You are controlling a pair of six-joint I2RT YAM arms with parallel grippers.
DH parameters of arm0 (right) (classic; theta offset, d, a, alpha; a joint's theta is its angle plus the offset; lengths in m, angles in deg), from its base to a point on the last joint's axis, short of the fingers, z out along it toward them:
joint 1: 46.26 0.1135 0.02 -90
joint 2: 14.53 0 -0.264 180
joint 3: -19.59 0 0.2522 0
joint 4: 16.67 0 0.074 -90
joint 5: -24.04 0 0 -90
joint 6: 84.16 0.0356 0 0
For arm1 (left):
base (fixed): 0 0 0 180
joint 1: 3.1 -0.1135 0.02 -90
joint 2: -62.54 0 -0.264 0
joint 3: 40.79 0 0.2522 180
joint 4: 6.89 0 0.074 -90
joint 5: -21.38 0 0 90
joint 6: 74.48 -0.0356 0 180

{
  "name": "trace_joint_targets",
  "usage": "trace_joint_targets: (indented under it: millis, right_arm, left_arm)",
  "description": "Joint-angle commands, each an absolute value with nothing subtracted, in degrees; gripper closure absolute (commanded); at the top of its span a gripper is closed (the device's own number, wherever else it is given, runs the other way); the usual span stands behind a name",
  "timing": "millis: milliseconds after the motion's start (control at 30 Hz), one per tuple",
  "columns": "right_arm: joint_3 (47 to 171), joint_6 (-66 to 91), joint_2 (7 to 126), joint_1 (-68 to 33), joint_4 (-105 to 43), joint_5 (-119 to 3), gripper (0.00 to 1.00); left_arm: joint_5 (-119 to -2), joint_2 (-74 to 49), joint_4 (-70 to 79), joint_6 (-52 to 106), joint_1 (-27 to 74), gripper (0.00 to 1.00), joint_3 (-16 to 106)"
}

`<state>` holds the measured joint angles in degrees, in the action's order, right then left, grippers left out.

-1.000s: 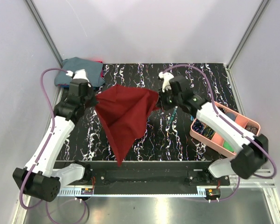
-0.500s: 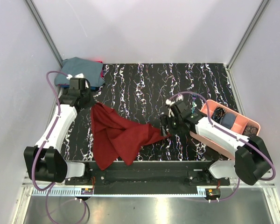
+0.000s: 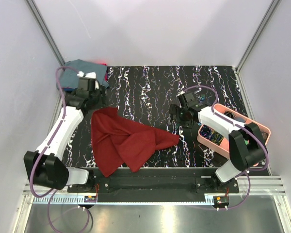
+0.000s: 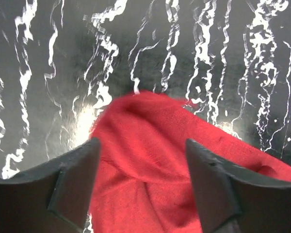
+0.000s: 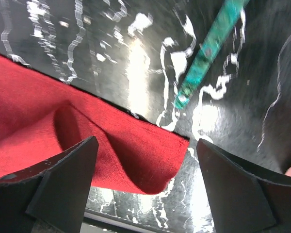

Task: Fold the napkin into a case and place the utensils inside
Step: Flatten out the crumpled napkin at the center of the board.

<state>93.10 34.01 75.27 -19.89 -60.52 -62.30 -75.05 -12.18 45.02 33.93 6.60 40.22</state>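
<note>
The dark red napkin (image 3: 126, 143) lies loose and rumpled on the black marbled table, one corner hanging past the near edge. My left gripper (image 3: 94, 100) hovers open above its far-left corner (image 4: 150, 126), fingers (image 4: 72, 179) apart and holding nothing. My right gripper (image 3: 175, 118) is open too, just above the napkin's right corner (image 5: 145, 150), which lies flat with a small raised fold. A teal-handled utensil (image 5: 208, 48) rests on the table beyond that corner. No folded case shows. Any other utensil is hidden.
A pink compartment tray (image 3: 260, 127) with small items stands at the right edge, under my right forearm. A blue-grey cloth bundle (image 3: 80, 70) lies in the far left corner. Grey walls close in three sides.
Both grippers have opened and let go of the napkin, which dropped from hanging spread to lying on the table. My right gripper moved down toward the table.
</note>
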Motion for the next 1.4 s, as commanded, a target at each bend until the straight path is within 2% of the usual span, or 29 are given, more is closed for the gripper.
trace_joint_targets:
  millis: [0, 33, 267, 667, 767, 900, 1067, 1100, 1133, 1200, 1333, 1367]
  right_arm:
    - [88.7, 43.9, 74.9, -19.4, -59.3, -62.9, 0.16]
    - [88.0, 46.1, 74.9, -19.3, -59.1, -63.6, 0.23]
    - [86.1, 50.2, 76.2, -15.9, -60.0, -70.7, 0.26]
    - [86.4, 53.0, 81.2, -11.7, -59.4, -78.1, 0.27]
    - [87.5, 53.0, 84.2, -10.5, -59.3, -78.7, 0.32]
    - [87.8, 54.1, 86.4, -9.1, -58.8, -79.9, 0.46]
    - [87.9, 53.9, 87.0, -9.0, -57.9, -81.0, 0.52]
    - [88.0, 53.2, 87.1, -9.0, -57.7, -81.1, 0.53]
    - [88.6, 52.9, 87.5, -9.0, -57.6, -81.1, 0.56]
    - [89.2, 51.6, 87.9, -9.0, -57.5, -81.8, 0.61]
    - [91.4, 48.7, 87.1, -9.0, -56.4, -83.2, 0.78]
    - [92.1, 47.8, 86.6, -9.1, -56.0, -83.5, 0.89]
  left_arm:
    - [-83.4, -18.7, 46.4, 28.8, 13.2, 0.25, 47.9]
    - [-83.4, -20.5, 46.9, 28.7, 13.7, 0.27, 48.6]
    - [-89.9, -37.7, 54.1, 25.8, 16.9, 0.29, 55.9]
    - [-95.3, -41.7, 51.4, 26.5, 17.6, 0.20, 53.5]
    - [-96.6, -42.7, 50.4, 26.7, 17.6, 0.19, 53.5]
    - [-96.7, -44.2, 49.6, 27.1, 17.5, 0.21, 54.6]
    - [-93.1, -47.1, 48.8, 27.9, 16.4, 0.27, 58.0]
    - [-92.6, -47.8, 48.9, 27.9, 16.2, 0.29, 59.1]
    - [-92.4, -48.6, 48.8, 28.0, 16.0, 0.37, 59.9]
    - [-89.9, -49.6, 48.5, 28.2, 15.3, 0.46, 60.6]
    - [-83.7, -51.8, 48.2, 28.1, 11.2, 0.89, 63.6]
    - [-83.6, -51.6, 48.2, 28.3, 10.7, 1.00, 64.0]
